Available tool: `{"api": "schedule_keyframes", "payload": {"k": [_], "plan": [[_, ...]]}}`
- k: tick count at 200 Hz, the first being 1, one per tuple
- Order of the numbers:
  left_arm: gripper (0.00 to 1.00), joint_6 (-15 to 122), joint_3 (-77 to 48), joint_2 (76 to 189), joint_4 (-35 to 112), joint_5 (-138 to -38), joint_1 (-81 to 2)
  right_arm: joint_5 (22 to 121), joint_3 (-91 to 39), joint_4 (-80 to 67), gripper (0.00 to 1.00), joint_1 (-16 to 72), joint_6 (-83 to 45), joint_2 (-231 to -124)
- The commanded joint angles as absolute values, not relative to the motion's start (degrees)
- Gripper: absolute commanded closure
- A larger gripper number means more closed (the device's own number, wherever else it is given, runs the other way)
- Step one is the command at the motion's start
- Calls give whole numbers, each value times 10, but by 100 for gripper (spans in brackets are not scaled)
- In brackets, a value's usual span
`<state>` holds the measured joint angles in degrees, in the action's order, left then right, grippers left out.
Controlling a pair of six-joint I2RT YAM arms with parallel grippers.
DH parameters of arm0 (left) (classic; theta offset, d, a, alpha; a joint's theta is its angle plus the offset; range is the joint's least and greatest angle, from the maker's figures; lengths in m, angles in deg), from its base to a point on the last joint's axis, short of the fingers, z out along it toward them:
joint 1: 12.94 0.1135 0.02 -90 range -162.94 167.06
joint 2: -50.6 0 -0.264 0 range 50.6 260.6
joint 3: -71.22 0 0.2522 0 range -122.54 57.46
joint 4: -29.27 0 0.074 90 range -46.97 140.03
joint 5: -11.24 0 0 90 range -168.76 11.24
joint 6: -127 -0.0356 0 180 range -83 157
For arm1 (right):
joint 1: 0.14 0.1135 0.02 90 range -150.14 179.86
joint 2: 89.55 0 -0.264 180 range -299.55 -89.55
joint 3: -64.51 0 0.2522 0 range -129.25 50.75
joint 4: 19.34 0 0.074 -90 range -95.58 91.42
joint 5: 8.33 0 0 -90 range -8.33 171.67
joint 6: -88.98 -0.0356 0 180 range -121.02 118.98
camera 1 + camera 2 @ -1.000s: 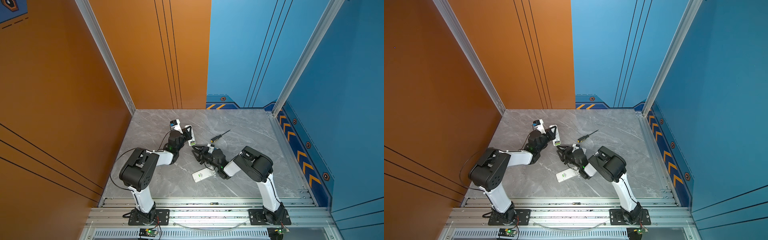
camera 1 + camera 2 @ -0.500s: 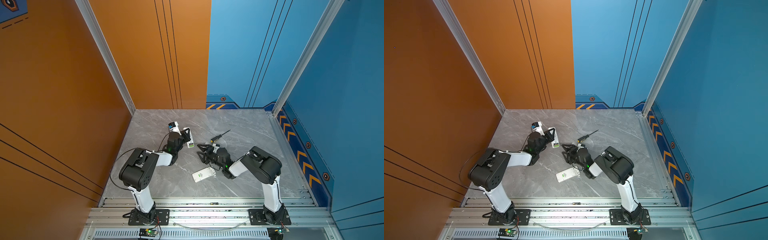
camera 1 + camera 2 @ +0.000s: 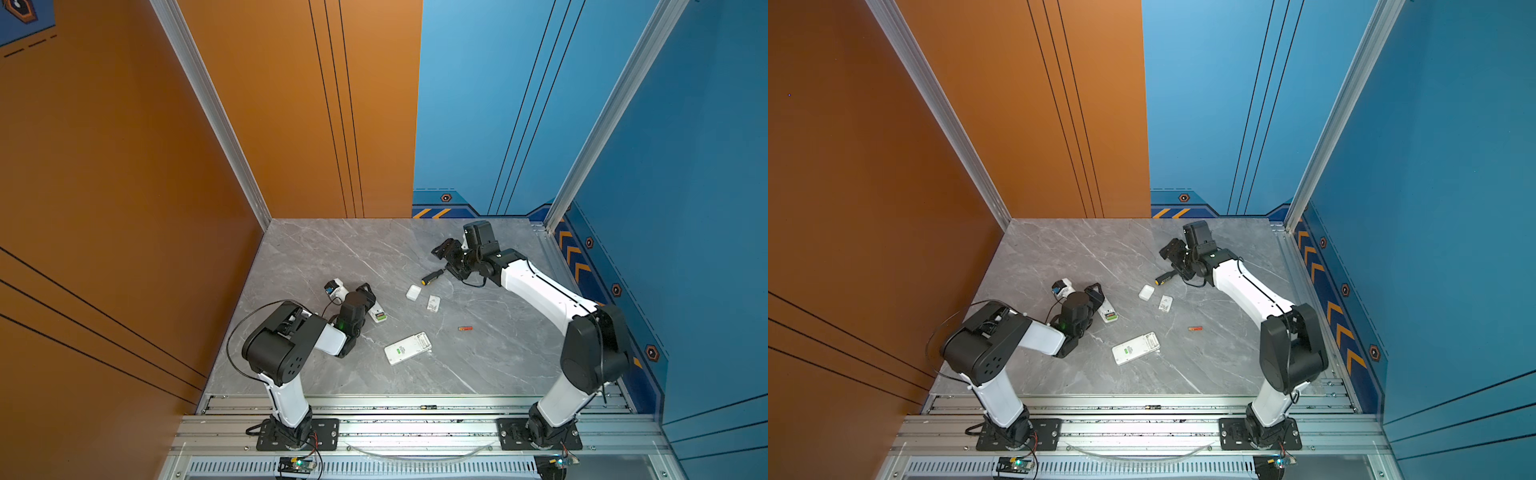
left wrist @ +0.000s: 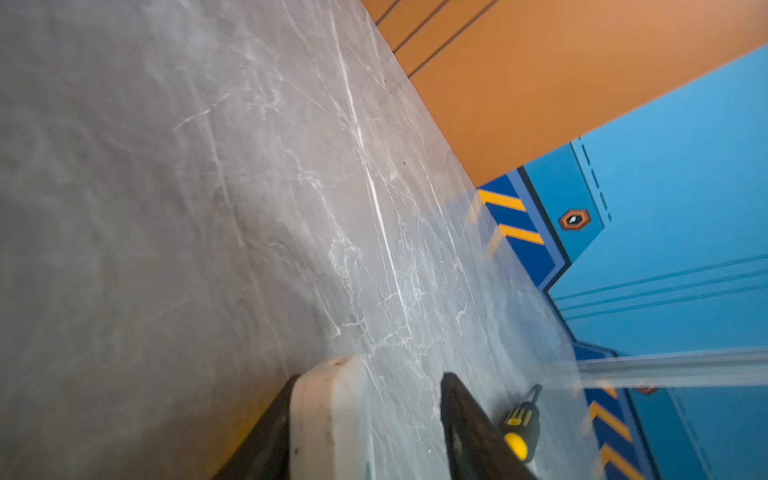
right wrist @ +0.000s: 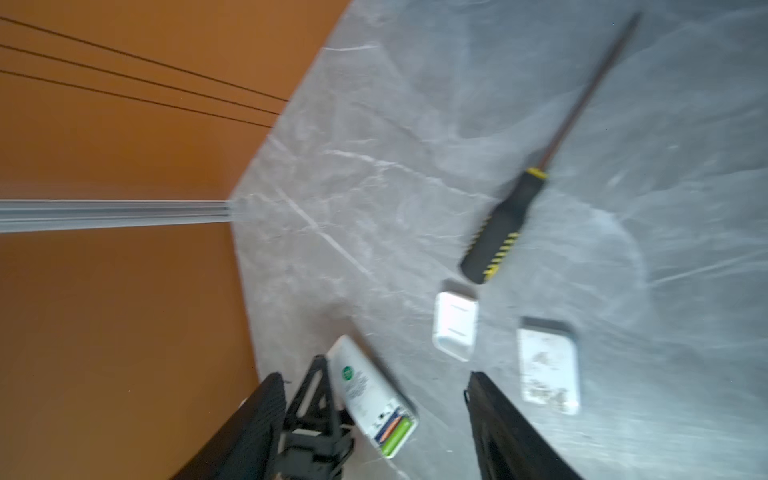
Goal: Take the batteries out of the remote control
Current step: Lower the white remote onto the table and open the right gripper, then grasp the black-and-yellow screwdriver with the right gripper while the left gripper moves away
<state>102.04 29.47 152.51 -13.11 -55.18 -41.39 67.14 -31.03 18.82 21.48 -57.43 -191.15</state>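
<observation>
One red battery (image 3: 465, 328) is laid on the table (image 3: 332, 257), out of a remote. A green battery (image 5: 397, 434) is left inside the small remote (image 3: 377, 312), beside the left gripper (image 4: 370, 378). It must be taken out. That gripper and the right gripper (image 3: 448, 257) are opened wide, and nothing is held.

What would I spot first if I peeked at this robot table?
Two big black-and-white robot arms bend over a grey marble table. A tiny orange-red battery lies alone right of the middle, and beside the left gripper a small white remote shows a green battery inside.
</observation>
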Motion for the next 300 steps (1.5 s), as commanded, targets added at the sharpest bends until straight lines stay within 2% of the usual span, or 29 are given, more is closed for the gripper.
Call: {"api": "schedule_keyframes", "payload": {"k": [1, 5, 11, 36, 52, 70, 79, 132, 152, 171, 193, 207, 218, 230, 250, 270, 300], "plan": [[23, 1082, 326, 1514, -145, -471, -423, 701, -372, 348, 29, 215, -496, -1977], [16, 1094, 332, 1514, -143, -466, -424, 699, -384, 350, 28, 214, -497, -1992], [0, 1107, 344, 1511, -141, -457, -424, 691, -400, 355, 29, 211, -502, -2015], [2, 1143, 368, 1452, -52, -449, -424, 703, -456, 367, 29, 217, -514, -2088], [2, 1160, 329, 1371, 186, -467, -418, 713, -487, 380, 29, 222, -523, -2128], [2, 1133, 199, 1325, 536, -471, -407, 723, -509, 385, 31, 228, -537, -2163], [2, 1104, 154, 1323, 606, -488, -394, 743, -518, 388, 32, 231, -545, -2174], [2, 868, 15, 1299, 688, -527, -363, 784, -606, 404, 35, 248, -555, -2253], [2, 800, -40, 1292, 690, -556, -365, 789, -626, 415, 40, 252, -553, -2280], [2, 756, -77, 1285, 691, -598, -359, 793, -627, 423, 54, 257, -551, -2281], [2, 715, -128, 1283, 691, -693, -338, 822, -597, 426, 78, 262, -516, -2238], [2, 718, -163, 1289, 694, -765, -316, 831, -578, 425, 81, 257, -473, -2201], [2, 753, -185, 1301, 685, -852, -287, 827, -565, 414, 93, 245, -416, -2165], [2, 808, -209, 1325, 663, -952, -260, 803, -562, 396, 100, 238, -308, -2123], [2, 873, -255, 1361, 621, -1054, -251, 736, -575, 434, 100, 248, -63, -2050], [2, 911, -303, 1393, 623, -1101, -258, 782, -544, 520, 100, 292, 173, -1987], [2, 986, -298, 1410, 606, -1118, -261, 856, -408, 417, 100, 321, 215, -1871]]}}
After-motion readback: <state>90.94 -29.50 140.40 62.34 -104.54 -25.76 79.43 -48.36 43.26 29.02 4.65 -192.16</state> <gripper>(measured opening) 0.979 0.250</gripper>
